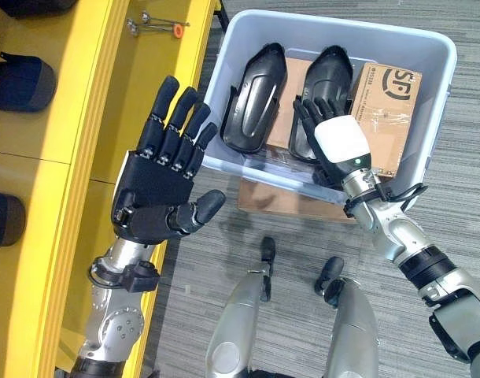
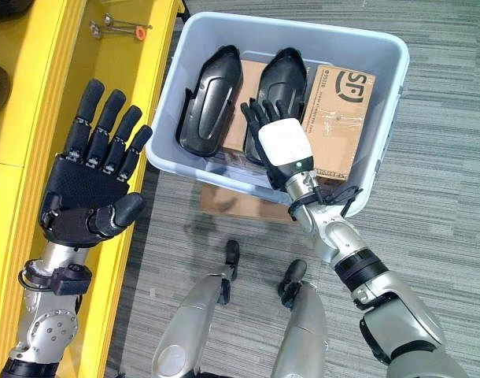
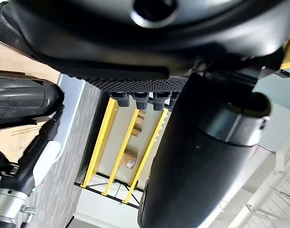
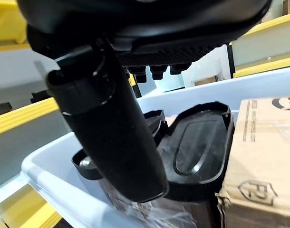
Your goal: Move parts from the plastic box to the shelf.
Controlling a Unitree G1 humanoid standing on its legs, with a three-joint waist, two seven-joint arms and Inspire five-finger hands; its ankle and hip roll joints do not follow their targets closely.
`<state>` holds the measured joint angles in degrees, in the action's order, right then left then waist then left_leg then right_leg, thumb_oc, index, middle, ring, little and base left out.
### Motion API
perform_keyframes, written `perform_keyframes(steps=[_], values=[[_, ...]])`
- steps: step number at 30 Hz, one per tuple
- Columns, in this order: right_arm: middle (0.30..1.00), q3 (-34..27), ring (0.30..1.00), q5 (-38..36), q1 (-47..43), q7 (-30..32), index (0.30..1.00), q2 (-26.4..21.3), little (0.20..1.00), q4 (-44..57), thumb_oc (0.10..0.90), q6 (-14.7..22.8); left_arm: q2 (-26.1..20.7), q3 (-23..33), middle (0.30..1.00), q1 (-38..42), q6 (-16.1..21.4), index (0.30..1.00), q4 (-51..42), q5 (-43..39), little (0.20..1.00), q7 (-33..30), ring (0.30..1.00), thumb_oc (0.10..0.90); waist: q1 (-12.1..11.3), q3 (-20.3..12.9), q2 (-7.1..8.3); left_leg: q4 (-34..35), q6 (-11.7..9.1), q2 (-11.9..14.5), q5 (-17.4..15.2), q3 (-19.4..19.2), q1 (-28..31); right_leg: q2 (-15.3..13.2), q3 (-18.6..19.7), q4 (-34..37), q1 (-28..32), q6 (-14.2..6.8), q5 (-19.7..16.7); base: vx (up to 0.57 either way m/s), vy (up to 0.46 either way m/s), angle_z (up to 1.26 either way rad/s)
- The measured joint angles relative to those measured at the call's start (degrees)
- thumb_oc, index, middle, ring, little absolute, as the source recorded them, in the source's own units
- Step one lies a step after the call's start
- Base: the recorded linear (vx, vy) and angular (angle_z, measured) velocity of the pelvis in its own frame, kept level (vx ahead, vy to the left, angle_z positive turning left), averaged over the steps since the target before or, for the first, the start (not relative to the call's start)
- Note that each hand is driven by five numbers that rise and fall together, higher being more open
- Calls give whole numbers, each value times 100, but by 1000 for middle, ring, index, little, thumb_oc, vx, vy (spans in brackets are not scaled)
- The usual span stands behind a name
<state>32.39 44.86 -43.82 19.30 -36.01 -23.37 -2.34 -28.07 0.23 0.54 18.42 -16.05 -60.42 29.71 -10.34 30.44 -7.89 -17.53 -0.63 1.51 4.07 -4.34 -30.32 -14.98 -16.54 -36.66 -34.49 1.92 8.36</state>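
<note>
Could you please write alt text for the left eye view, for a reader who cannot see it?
The robot's right hand reaches into a pale plastic box over one of two black parts lying beside a cardboard carton. Its left hand is held open beside the yellow shelf.

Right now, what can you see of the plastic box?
The plastic box is pale blue-grey, rectangular, open-topped, with a rolled rim. It stands on grey carpet beside the yellow shelf, over a flat piece of cardboard. Inside are two black parts and a cardboard carton. The right hand reaches in, fingers straight.
</note>
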Motion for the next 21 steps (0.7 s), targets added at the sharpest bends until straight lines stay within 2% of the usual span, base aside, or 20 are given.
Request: perform_keyframes(steps=[8,13,18,21], values=[[1000,-17,1000,-12,-139,76,1000,73,1000,-544,900,-222,1,-30,1000,76,-24,1000,-4,-4,1000,-27,1000,900,3,-1,-2,1,-4,-42,-3,30,-127,-58,-31,-78,-132,19,44,4,4,2],[1000,-36,1000,-268,-154,80,1000,230,1000,-653,900,-360,1,-31,1000,182,-77,1000,-4,-4,1000,-80,1000,900,-6,-1,-3,5,22,-53,12,71,-200,-72,-87,-89,-164,18,61,4,-8,4],[1000,-132,1000,-568,-171,277,1000,519,1000,-684,900,-779,5,-100,1000,387,-95,1000,-5,2,1000,-209,1000,900,-51,-2,-3,-12,20,-61,14,66,-309,-89,-87,-110,-277,17,62,8,14,0],[1000,-162,1000,-498,-203,456,1000,618,1000,-807,900,-857,7,-117,1000,426,-99,1000,-6,5,1000,-298,1000,900,-52,-3,-5,-17,21,-72,14,59,-338,-105,-80,-130,-318,18,67,0,0,0]])
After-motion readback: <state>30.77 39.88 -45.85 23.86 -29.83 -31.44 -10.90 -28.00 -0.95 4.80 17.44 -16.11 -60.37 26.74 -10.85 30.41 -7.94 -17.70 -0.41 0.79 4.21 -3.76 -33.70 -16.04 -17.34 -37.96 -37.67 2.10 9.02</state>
